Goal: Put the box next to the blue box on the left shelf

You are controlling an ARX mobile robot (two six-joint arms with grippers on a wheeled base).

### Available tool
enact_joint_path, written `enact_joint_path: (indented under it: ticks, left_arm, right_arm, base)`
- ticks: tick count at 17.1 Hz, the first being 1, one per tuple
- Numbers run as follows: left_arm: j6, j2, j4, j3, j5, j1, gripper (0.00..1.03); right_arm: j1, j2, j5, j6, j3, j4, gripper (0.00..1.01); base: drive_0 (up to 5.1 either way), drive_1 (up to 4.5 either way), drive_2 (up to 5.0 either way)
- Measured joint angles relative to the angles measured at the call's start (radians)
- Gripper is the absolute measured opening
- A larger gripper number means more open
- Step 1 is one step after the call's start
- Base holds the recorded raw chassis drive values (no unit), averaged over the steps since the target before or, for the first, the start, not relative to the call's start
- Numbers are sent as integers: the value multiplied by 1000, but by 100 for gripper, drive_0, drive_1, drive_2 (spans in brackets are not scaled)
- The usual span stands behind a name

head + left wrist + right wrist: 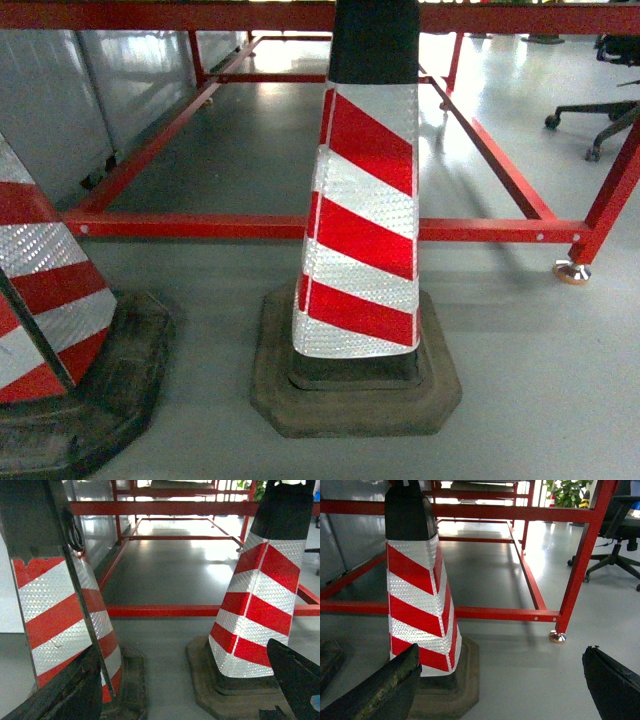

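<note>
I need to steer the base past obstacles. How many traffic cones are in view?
2. One cone stands in the middle, in front of the red frame; the other cone is at the left edge, partly cut off. More could be out of view.

Centre cone (365, 220): red and white diagonal stripes, the white bands reflective with a fine grid texture; black top, dark grey-brown base. Second cone (40, 300), at 8 o'clock in the head view: same red and white striping, dark base. Frame (250, 226): red throughout. Floor (540, 400): pale grey, glossy. Plant (567, 492), at 1 o'clock in the right wrist view: green.
</note>
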Motion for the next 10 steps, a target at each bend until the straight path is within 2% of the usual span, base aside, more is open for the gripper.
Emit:
enact_joint_path:
  ticks: [10]
  left_arm:
    - [0, 0, 0, 0, 0, 0, 98]
  right_arm:
    - [0, 0, 0, 0, 0, 0, 98]
  base:
    - [0, 0, 0]
